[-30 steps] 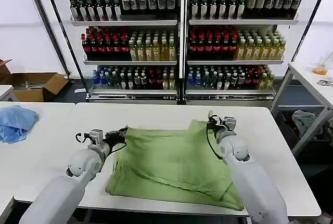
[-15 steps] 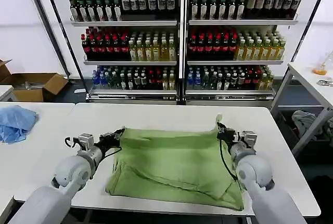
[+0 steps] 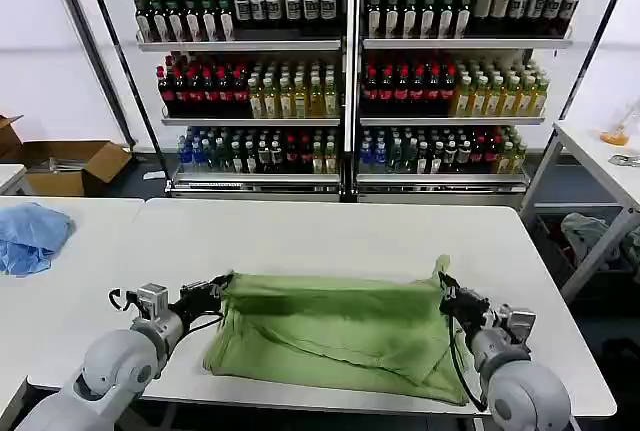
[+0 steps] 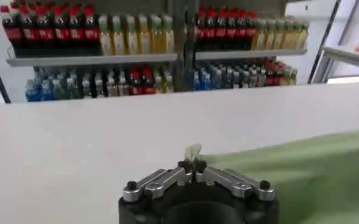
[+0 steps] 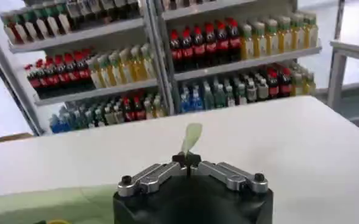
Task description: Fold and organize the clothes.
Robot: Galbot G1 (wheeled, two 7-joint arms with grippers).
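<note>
My left gripper (image 3: 222, 282) was pinched tight on one far corner of the shirt (image 3: 335, 336), a scrap of green cloth sticking up between its closed fingertips (image 4: 185, 165). My right gripper (image 3: 446, 293) was clamped the same way on the opposite far corner, a small green tip poking above it (image 5: 192, 137). The shirt hung stretched between them as a folded band, its lower part lying on the white table (image 3: 300, 226) near the front edge. Behind stood shelves of bottles (image 3: 350, 81).
</note>
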